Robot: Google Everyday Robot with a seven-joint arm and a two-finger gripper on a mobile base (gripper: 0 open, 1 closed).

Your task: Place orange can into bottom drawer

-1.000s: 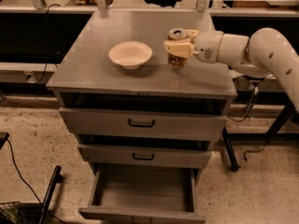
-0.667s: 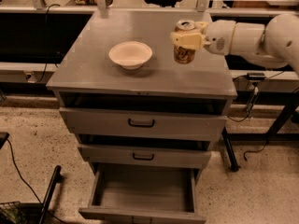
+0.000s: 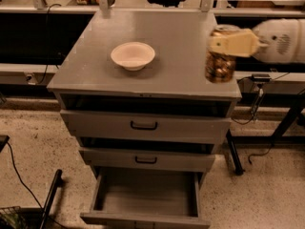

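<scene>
My gripper [image 3: 228,44] is shut on the orange can [image 3: 219,63] and holds it in the air over the right edge of the grey cabinet top [image 3: 157,56]. The can hangs upright with its orange-gold label showing below the cream fingers. The white arm reaches in from the right. The bottom drawer [image 3: 147,198] is pulled open at the foot of the cabinet, a shallow grey tray with nothing in it, well below and to the left of the can.
A cream bowl [image 3: 133,55] sits on the cabinet top, left of the can. The two upper drawers [image 3: 144,125] with black handles are nearly closed. A black cable and a dark leg [image 3: 47,199] lie on the speckled floor at left.
The gripper has lifted the can off the cabinet top and carried it to the right and toward the front edge. The bowl and the drawers have not moved.
</scene>
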